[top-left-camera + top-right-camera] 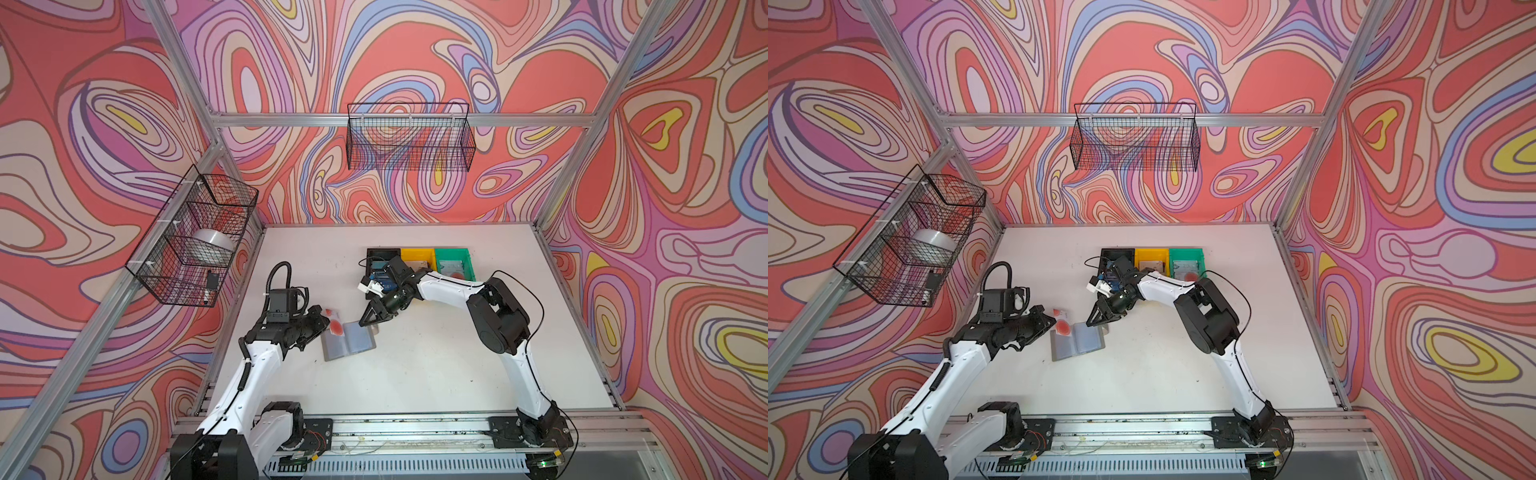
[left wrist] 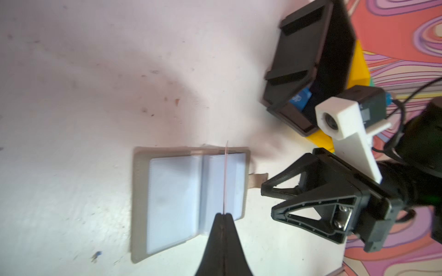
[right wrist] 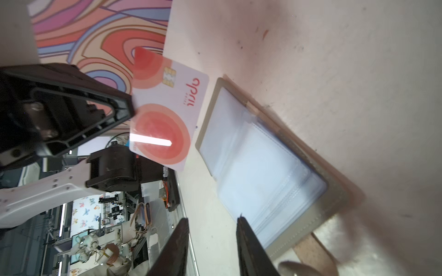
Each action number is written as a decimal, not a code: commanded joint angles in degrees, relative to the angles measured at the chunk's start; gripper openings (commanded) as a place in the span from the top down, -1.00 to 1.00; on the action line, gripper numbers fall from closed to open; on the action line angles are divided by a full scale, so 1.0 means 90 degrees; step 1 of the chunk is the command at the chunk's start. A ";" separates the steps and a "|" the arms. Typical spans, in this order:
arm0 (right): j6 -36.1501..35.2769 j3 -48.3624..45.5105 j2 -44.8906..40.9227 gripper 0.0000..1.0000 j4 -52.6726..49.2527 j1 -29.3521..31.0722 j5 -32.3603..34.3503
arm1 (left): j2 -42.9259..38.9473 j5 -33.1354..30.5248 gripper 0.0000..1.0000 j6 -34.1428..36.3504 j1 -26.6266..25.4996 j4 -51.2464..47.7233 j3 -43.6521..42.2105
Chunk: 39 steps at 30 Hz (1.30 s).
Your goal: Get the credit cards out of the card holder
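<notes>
Left gripper [image 2: 223, 216] pinches the whitish red-spotted card [image 3: 167, 102] near the open card holder [image 3: 258, 167]; right gripper [image 3: 212, 221] hangs parted, empty.

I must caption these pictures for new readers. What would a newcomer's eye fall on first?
First the loud swirling walls, red and purple, around the white table. Then, left of its middle, the shut left jaws hold a whitish card with red round spots clear of the open grey card holder, while the right jaws stand parted beside it.
</notes>
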 commanded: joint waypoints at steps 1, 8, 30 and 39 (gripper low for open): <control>0.0120 0.0233 -0.0209 0.23 0.0314 -0.0134 -0.0972 | -0.0287 0.0933 1.00 -0.0566 0.0035 0.1474 -0.0346; 0.0377 0.0824 0.0161 0.18 0.0488 -0.0249 -0.1526 | -0.0351 0.1642 1.00 -0.1182 0.0027 0.2865 -0.0838; 0.0324 0.0928 0.0084 0.17 0.0304 -0.0464 -0.0990 | -0.0569 0.1924 1.00 -0.1589 0.0033 0.3666 -0.1101; 0.1411 0.0629 0.0089 0.17 0.1702 -0.0450 -0.1605 | -0.0276 0.2032 1.00 -0.1608 0.0023 0.3845 -0.1092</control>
